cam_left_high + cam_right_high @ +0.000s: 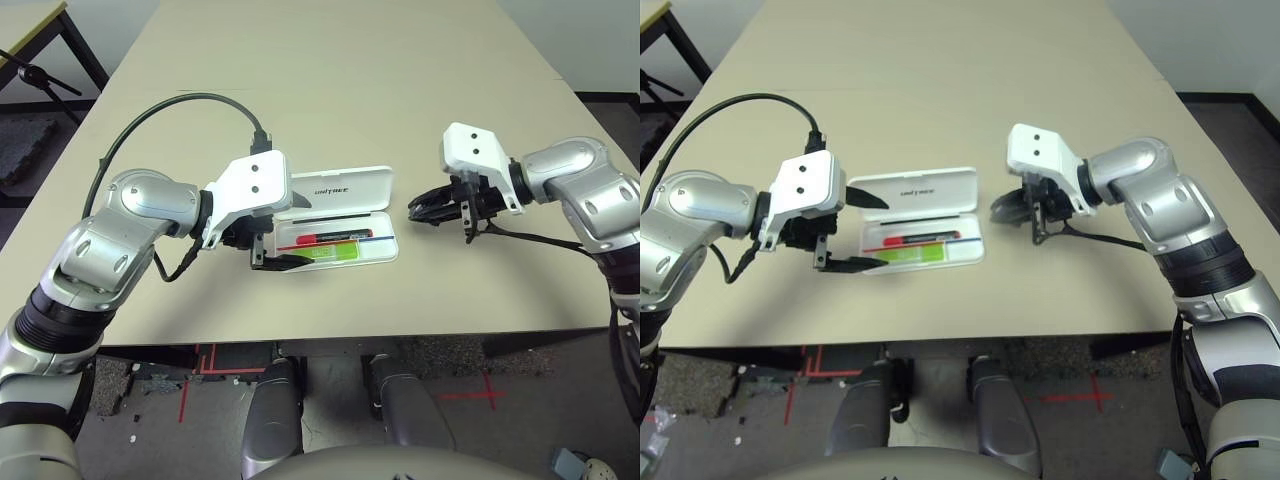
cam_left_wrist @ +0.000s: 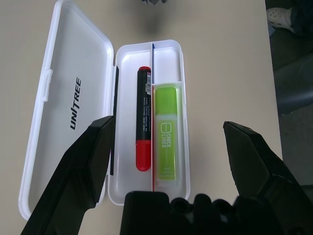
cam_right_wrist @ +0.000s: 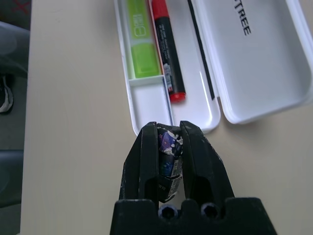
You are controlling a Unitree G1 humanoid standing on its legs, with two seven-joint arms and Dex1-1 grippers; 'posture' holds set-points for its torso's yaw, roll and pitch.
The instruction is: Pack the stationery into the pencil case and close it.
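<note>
The white pencil case lies open on the table, its lid flat behind the tray. In the tray lie a red marker with a black middle and a lime-green highlighter, side by side. My left gripper stands open at the case's left end, one finger by the lid and one by the tray's front edge. My right gripper hovers just off the case's right end, shut on a tiny dark piece with a bluish print. The tray's small end compartment lies just ahead of it.
The beige table stretches far back behind the case. A black cable arcs over my left forearm. A black stand and another table's corner sit beyond the left edge. Floor with red tape marks lies below the front edge.
</note>
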